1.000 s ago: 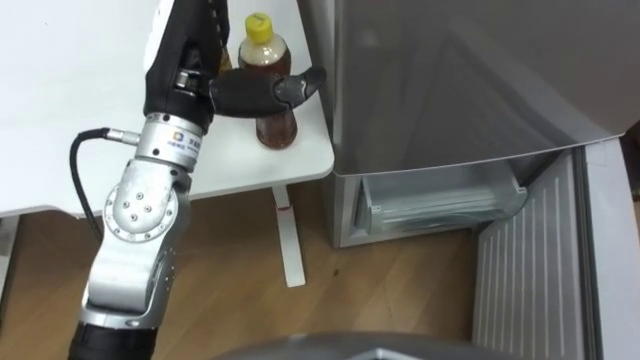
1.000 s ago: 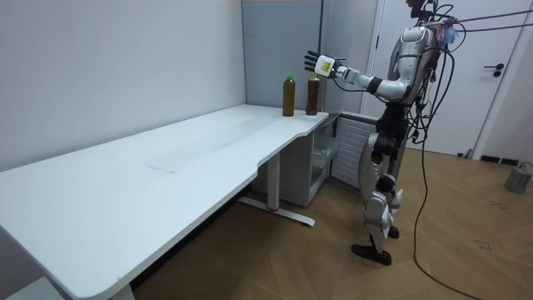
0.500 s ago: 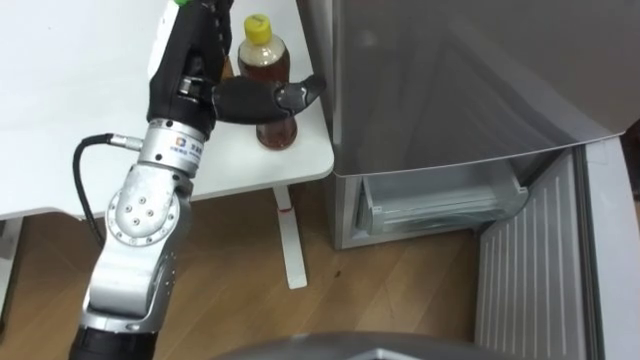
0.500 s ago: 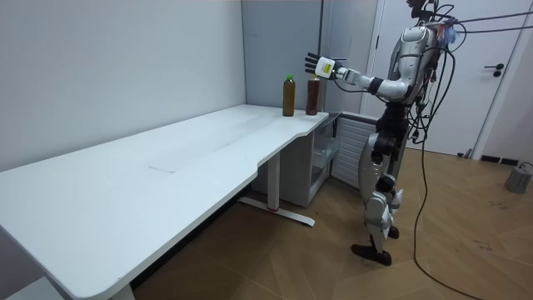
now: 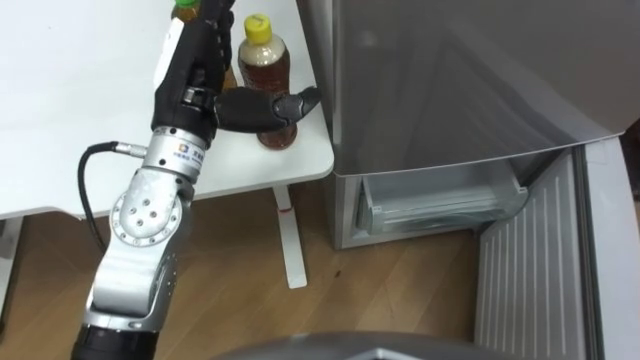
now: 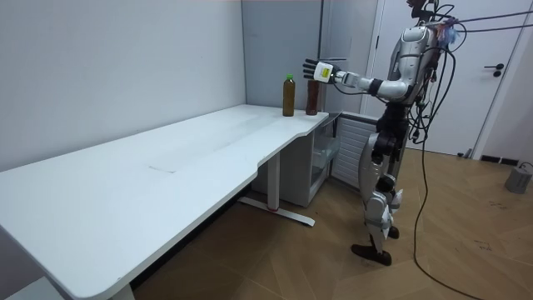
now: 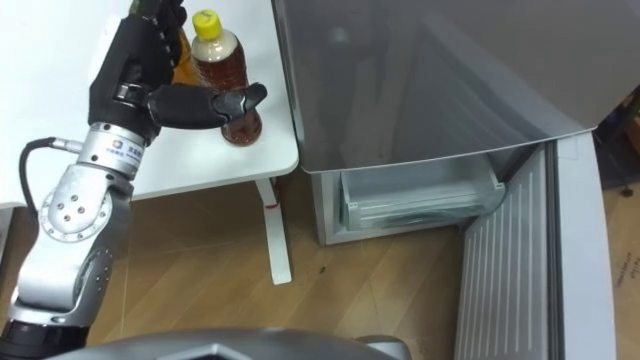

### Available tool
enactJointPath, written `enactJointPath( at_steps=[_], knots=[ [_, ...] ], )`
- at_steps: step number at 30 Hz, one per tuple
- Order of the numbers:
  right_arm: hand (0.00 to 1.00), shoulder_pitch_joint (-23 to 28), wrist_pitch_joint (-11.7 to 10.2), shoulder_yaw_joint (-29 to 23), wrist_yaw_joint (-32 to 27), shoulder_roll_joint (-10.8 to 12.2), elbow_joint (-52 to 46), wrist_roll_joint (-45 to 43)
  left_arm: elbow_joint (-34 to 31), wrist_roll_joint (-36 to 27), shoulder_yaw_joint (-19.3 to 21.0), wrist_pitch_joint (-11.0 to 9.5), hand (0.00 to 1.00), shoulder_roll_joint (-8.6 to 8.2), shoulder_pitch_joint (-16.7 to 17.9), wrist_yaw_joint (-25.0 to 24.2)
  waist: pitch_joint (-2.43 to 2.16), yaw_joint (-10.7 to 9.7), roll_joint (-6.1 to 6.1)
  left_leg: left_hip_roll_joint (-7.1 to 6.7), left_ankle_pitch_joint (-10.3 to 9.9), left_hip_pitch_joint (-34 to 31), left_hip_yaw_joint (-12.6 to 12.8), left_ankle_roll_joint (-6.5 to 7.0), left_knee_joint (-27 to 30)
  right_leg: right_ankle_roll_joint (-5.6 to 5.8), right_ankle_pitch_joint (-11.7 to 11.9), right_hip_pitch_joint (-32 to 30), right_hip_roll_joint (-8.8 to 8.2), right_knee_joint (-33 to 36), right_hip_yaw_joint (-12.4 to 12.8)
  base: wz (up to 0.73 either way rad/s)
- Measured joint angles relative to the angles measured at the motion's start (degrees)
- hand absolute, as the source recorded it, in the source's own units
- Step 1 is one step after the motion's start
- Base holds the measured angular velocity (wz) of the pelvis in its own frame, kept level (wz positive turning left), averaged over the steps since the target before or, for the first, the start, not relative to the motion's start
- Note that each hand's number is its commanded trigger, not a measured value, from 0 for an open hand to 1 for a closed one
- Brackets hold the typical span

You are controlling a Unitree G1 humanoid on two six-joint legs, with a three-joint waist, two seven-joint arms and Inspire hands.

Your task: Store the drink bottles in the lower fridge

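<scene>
The left hand (image 7: 125, 72) reaches beside the yellow-capped bottle (image 7: 222, 62) on the white table (image 7: 50, 60), thumb across its front.

White table (image 5: 70, 100), yellow-capped bottle (image 5: 262, 65) and green-capped bottle (image 6: 288, 96) standing at its corner

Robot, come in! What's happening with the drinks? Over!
Left hand open, thumb across yellow-capped bottle. Green-capped bottle beside it, both upright on white table. Lower fridge door open.

Head eyes steeply down; room camera distant; shared: table (image 5: 80, 80), fridge (image 5: 450, 90)
</scene>
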Motion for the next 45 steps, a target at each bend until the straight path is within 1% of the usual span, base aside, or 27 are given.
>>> enactJointPath(
  at_steps=[7,11,15,19,21,23,31,35,39,43,45],
  knots=[
    [0.0,-0.01,0.21,-0.11,0.49,-0.01,-0.07,-0.02,1.72,0.04,-0.03,0.09,0.0,-0.01,-0.01,-0.39,-0.01,-0.09,0.02,-0.01,0.0,-0.02,-0.01,0.0,0.23,0.0,0.0,-0.03,0.0,-0.1,-0.01,0.0],
    [0.0,-0.02,0.31,-0.11,0.88,-0.03,-0.14,-0.04,2.52,0.0,-0.02,1.04,0.0,0.0,-0.01,-1.06,-0.02,-0.13,0.04,-0.01,0.0,-0.09,-0.04,0.0,0.22,0.0,0.0,-0.08,-0.01,-0.09,-0.02,0.0],
    [0.0,-0.02,0.4,-0.11,1.3,-0.03,-0.21,-0.06,2.93,-0.41,0.0,1.26,0.0,-0.02,-0.04,-1.28,-0.04,-0.22,0.08,0.01,0.0,-0.03,-0.07,0.0,0.22,0.0,0.0,-0.03,0.0,-0.03,-0.04,0.0],
    [0.0,-0.07,1.14,-0.16,1.69,-0.02,-0.32,-1.56,6.24,-0.71,0.04,1.35,0.0,-0.02,-0.06,-2.09,-0.05,-0.2,0.09,0.01,0.0,-0.03,-0.08,0.0,0.26,0.0,0.0,-0.04,-0.01,0.03,-0.07,0.0],
    [0.0,-0.02,1.57,-0.2,1.82,-0.01,-0.44,-3.09,8.5,-0.69,0.04,1.97,0.0,-0.03,-0.06,-2.3,-0.06,-0.29,0.11,0.01,-0.01,-0.22,-0.12,0.01,0.27,0.0,0.0,-0.18,-0.01,0.03,-0.14,0.0],
    [0.0,-0.02,1.6,-0.22,1.81,-0.01,-0.71,-4.13,9.31,-0.69,0.04,2.31,0.0,-0.03,-0.06,-2.4,-0.14,-0.27,0.18,0.02,-0.01,-0.76,-0.14,0.01,0.32,0.0,0.0,-0.89,-0.01,0.22,-0.13,0.0],
    [0.0,-0.09,1.79,-0.22,1.06,0.02,-2.3,-5.0,10.02,-0.96,0.15,2.47,0.0,-0.05,-0.34,-2.02,-0.24,-0.2,0.42,0.08,0.0,-0.61,0.08,0.02,0.46,0.0,0.0,-1.01,0.0,0.77,0.03,0.0],
    [0.0,-0.05,2.76,-0.2,0.41,0.06,-2.44,-5.01,10.03,-2.74,0.79,2.63,0.0,-0.05,-0.51,-1.89,-0.18,-0.16,0.51,0.15,0.01,-0.12,0.39,0.02,0.42,0.0,0.0,-0.89,0.02,0.87,0.29,-0.03],
    [0.0,-0.02,2.82,-0.21,0.46,0.06,-2.46,-5.02,10.04,-2.83,2.29,3.42,0.0,-0.05,-0.62,-1.79,-0.15,-0.16,0.56,0.33,0.0,0.35,1.29,0.01,0.0,-0.05,0.03,-0.82,0.16,0.99,1.13,-0.1],
    [0.0,0.24,2.9,-0.27,0.4,0.06,-2.58,-5.02,10.04,-2.86,2.55,3.91,0.0,-0.06,-0.71,-1.07,-0.07,-0.13,0.47,0.49,0.0,0.36,1.58,0.01,-0.01,-0.21,0.13,-0.95,0.32,1.1,1.53,-0.06],
    [0.0,1.21,3.22,-0.28,0.39,0.06,-3.69,-5.04,9.98,-2.88,2.71,4.35,0.0,-0.07,-1.43,-1.06,-0.07,-0.08,0.47,0.52,-0.01,0.38,1.58,0.0,-0.03,-0.21,0.12,-1.2,0.35,1.03,1.55,0.0]
  ],
)
